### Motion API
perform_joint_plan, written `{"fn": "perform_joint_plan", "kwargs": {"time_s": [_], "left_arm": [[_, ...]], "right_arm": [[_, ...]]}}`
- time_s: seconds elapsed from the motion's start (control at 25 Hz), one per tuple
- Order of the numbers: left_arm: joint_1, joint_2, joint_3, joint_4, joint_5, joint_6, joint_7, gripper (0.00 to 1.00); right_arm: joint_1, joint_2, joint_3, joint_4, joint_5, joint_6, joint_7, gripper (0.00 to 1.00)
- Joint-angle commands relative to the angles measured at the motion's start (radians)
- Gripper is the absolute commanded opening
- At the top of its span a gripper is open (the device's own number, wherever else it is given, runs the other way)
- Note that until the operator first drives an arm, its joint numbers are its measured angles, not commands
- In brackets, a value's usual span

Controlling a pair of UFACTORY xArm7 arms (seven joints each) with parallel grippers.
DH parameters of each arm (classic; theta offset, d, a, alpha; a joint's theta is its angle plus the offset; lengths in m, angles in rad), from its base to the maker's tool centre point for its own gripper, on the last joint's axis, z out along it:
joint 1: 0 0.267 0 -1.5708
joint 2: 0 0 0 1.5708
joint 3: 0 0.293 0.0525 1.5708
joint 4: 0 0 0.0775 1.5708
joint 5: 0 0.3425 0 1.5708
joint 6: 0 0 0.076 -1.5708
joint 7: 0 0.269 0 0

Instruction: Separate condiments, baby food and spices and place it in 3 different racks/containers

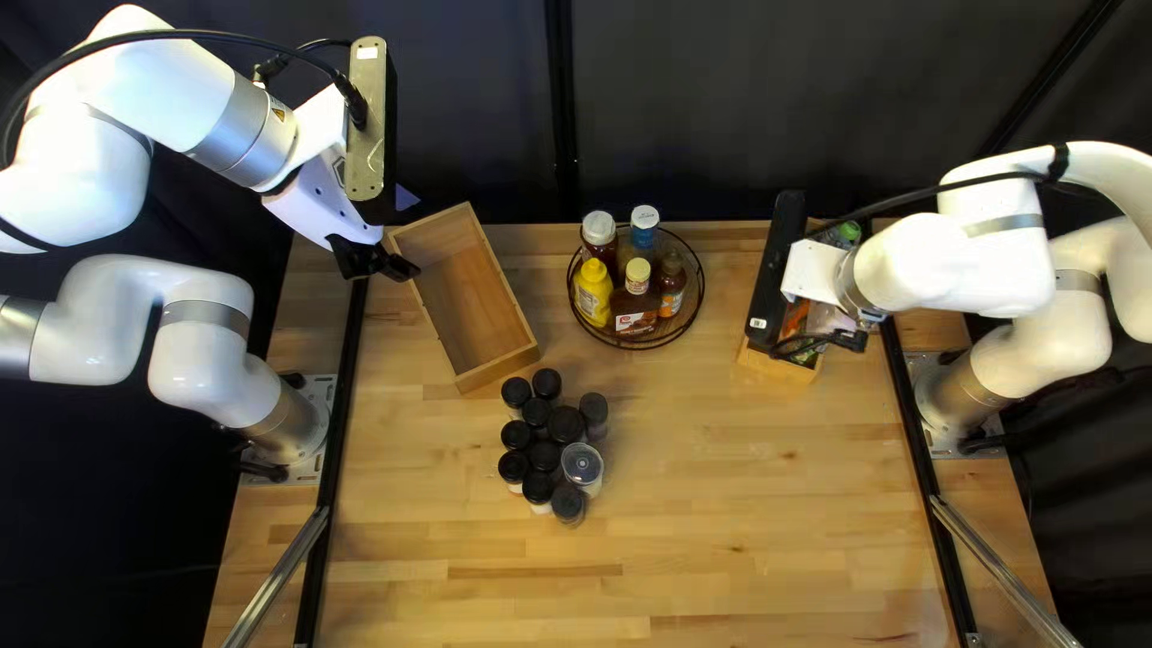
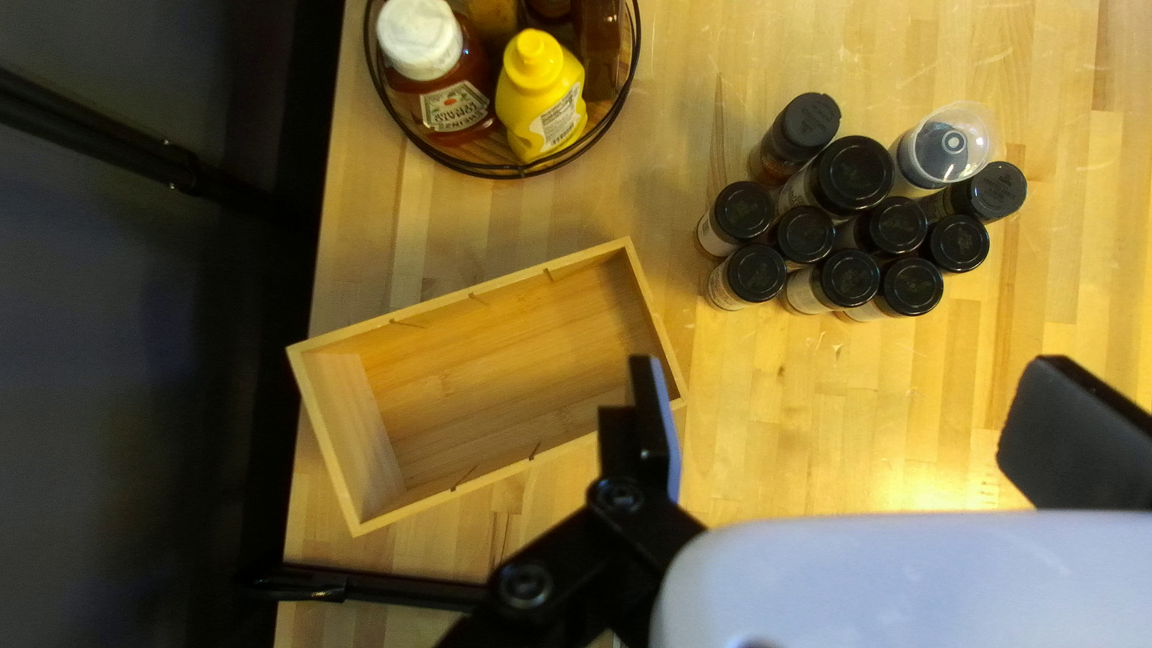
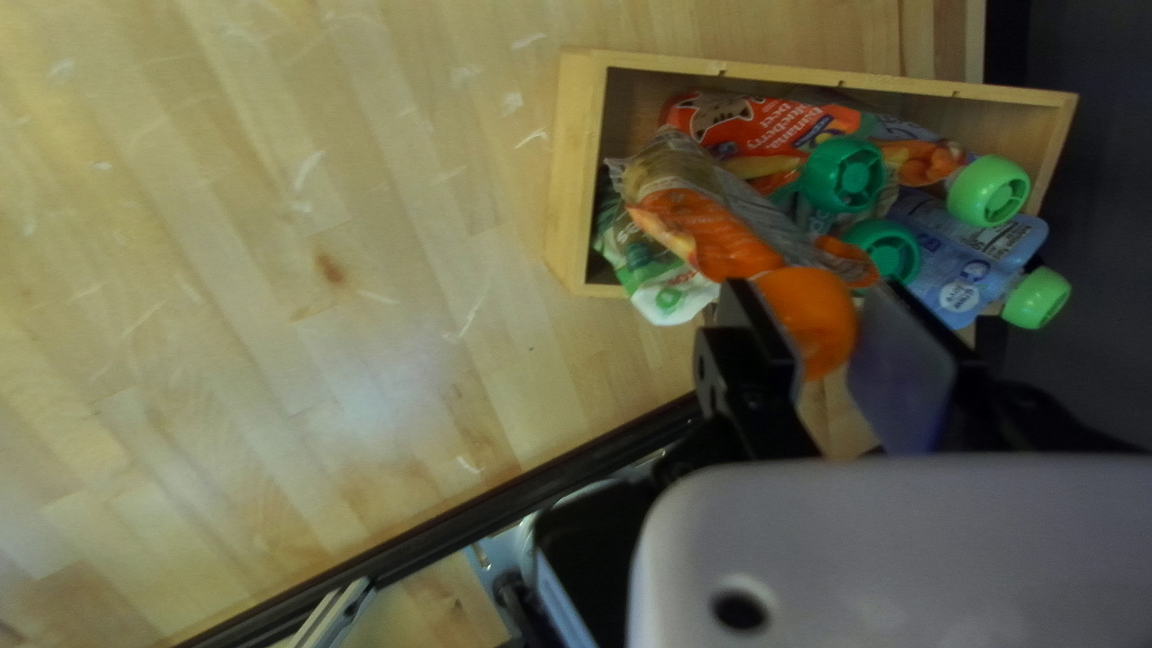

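The orange-capped pouch (image 3: 708, 234) lies aslant over the other pouches at the baby-food box (image 3: 576, 180), its cap (image 3: 813, 315) out past the near wall. My right gripper (image 3: 810, 300) is drawn in narrow, both fingers against that cap; I read this as a grip for settling the pouch, the cap being the firm part of a floppy pack. The green-capped pouches (image 3: 988, 190) beneath overlap, some caps leaning over the wall, probably because the box is too short for them to lie flat. That pile is what's in my way: pressing down could push one out.

Across the table, the condiments, such as the yellow bottle (image 2: 540, 96), stand upright in the round wire basket (image 2: 504, 174), so that group looks done. The spice jars (image 2: 853, 175) stand bunched on the wood beside the empty wooden box (image 2: 460, 297), which I take to be theirs. My left gripper (image 2: 846, 384) is spread wide with nothing in it. The packed jars leave little finger room, so I'd start with an outer one.
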Motion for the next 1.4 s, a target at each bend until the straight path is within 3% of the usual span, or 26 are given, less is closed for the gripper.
{"fn": "perform_joint_plan", "kwargs": {"time_s": [0.04, 0.48, 0.52, 0.56, 0.6, 0.64, 0.96, 1.4], "left_arm": [[0.000, 0.000, 0.000, 0.000, 0.000, 0.000, 0.000, 1.00], [0.000, 0.000, 0.000, 0.000, 0.000, 0.000, 0.000, 1.00], [0.000, 0.000, 0.000, 0.000, 0.000, 0.000, 0.000, 1.00], [0.000, 0.000, 0.000, 0.000, 0.000, 0.000, 0.000, 1.00], [0.000, 0.000, 0.000, 0.000, 0.000, 0.000, 0.000, 1.00], [0.000, 0.000, 0.000, 0.000, 0.000, 0.000, 0.000, 1.00], [0.000, 0.000, 0.000, 0.000, 0.000, 0.000, 0.000, 1.00], [0.000, 0.000, 0.000, 0.000, 0.000, 0.000, 0.000, 1.00]], "right_arm": [[-0.010, -0.028, -0.005, -0.015, -0.007, -0.032, 0.008, 0.00], [-0.016, -0.048, 0.005, -0.034, -0.010, -0.052, 0.040, 0.02], [-0.016, -0.048, 0.004, -0.034, -0.009, -0.053, 0.040, 0.13], [-0.016, -0.049, 0.004, -0.033, -0.009, -0.053, 0.040, 0.44], [-0.016, -0.048, 0.003, -0.034, -0.007, -0.054, 0.040, 0.92], [-0.015, -0.047, 0.004, -0.030, -0.005, -0.051, 0.039, 1.00], [0.004, -0.017, -0.015, 0.004, 0.017, -0.041, -0.012, 1.00], [0.098, 0.115, -0.176, 0.014, 0.106, -0.163, -0.301, 1.00]]}}
